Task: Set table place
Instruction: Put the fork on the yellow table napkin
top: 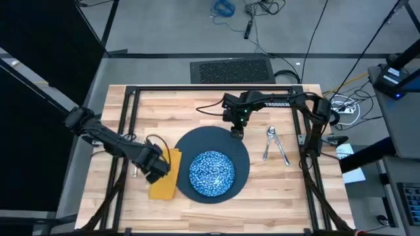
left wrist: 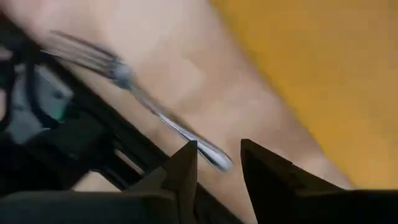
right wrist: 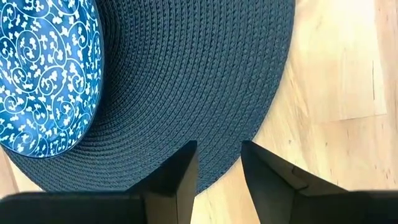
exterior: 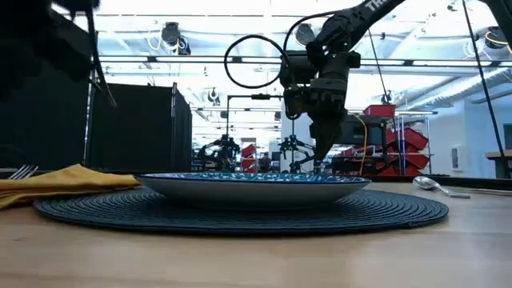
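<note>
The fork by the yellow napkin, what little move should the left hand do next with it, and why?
Probably move over and lower to the fork. The left hand is open with the fork lying below its fingertips, on bare table beside the napkin, so it is not yet lined up for a grasp. The right hand waits over the round mat's far edge.

The mat (right wrist: 205,81) was dark blue-grey and woven; the dish (right wrist: 43,74) blue with white swirls; the napkin (top: 165,178) mustard-yellow; the bench (top: 197,105) pale wood.
</note>
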